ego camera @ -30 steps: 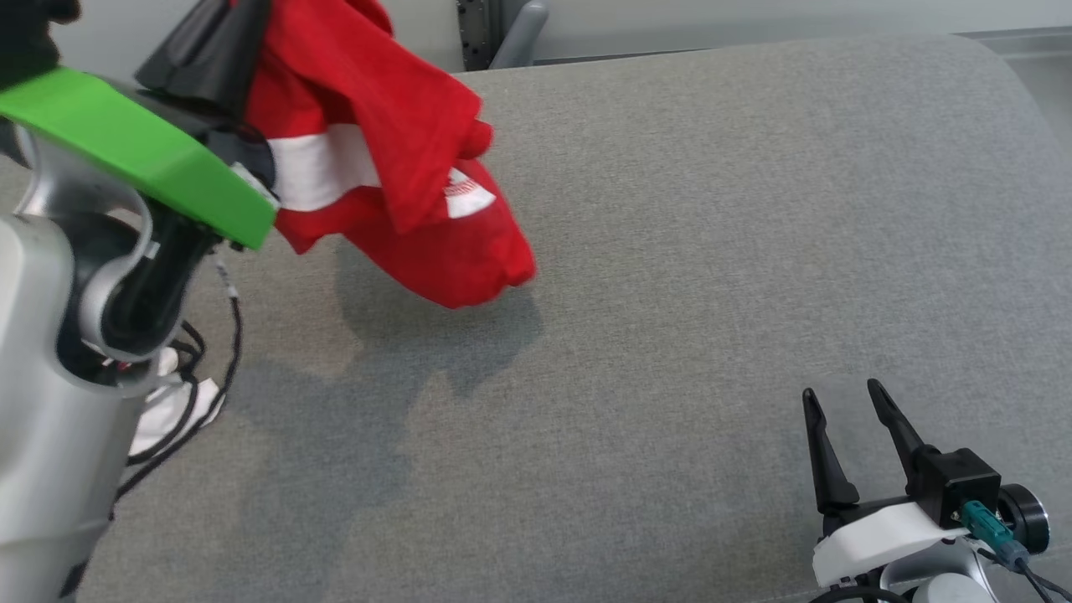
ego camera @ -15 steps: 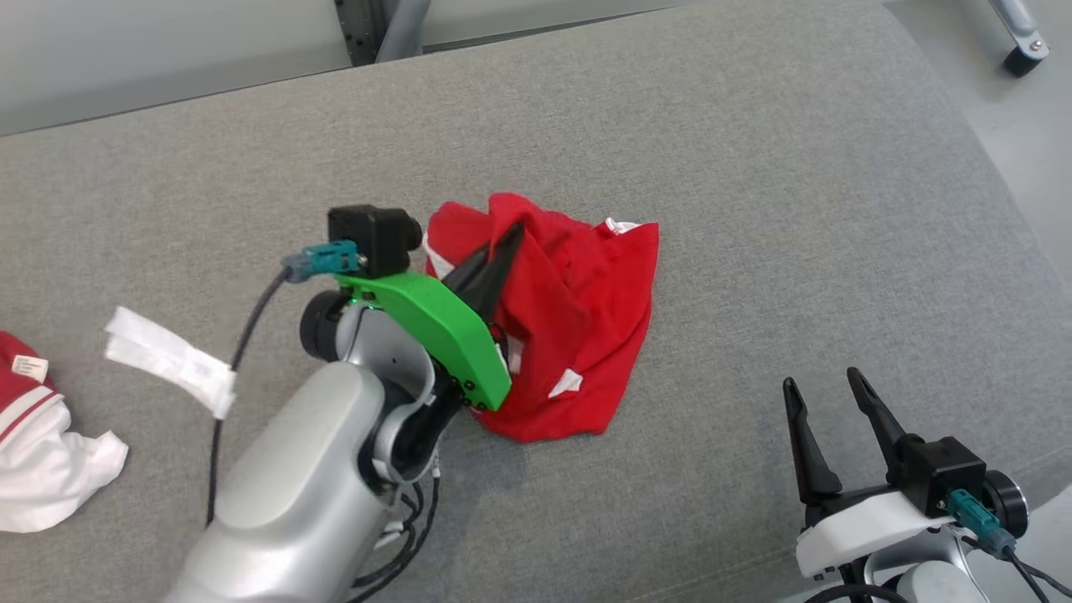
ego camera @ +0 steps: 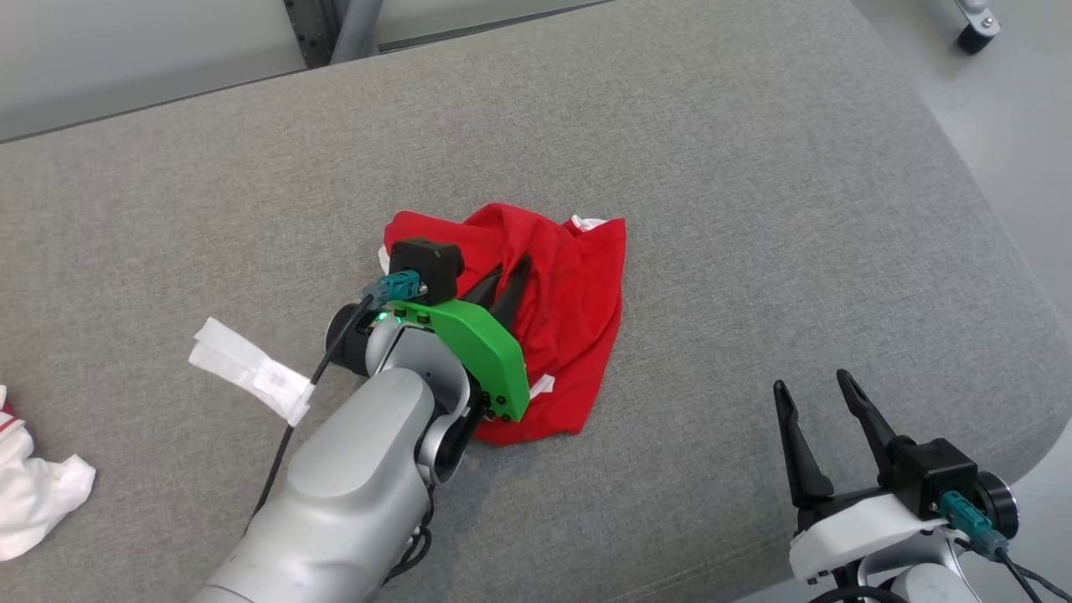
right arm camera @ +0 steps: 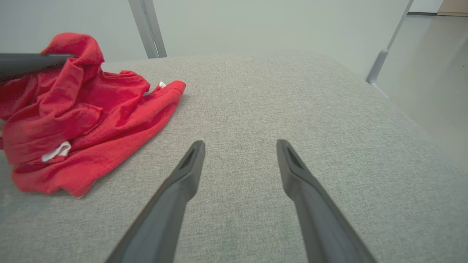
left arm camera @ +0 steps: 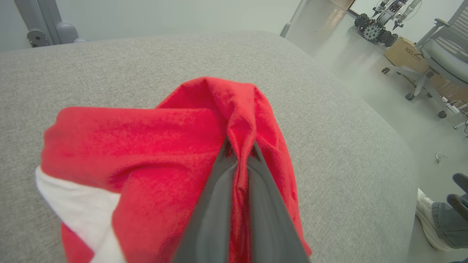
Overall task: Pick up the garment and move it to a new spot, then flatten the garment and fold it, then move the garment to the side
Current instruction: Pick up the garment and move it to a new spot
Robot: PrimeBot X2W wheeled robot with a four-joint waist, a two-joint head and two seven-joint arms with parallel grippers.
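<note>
Now red garment (ego camera: 578,293) lies crumpled mid grey cushion (ego camera: 754,209), one raised fold pinched between the closed fingers of left gripper (ego camera: 512,265), whose arm enters from 7 o'clock. Right gripper (ego camera: 812,381) at 4 o'clock, fingers spread wide, holding nothing, well apart from garment. White-red cloth (ego camera: 33,494) at 8 o'clock edge

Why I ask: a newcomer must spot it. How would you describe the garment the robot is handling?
On the wide grey cushion, look near the middle, where the left gripper pinches a fold of cloth. That crumpled heap is the red garment; the other garment at the left edge is mostly white.
</note>
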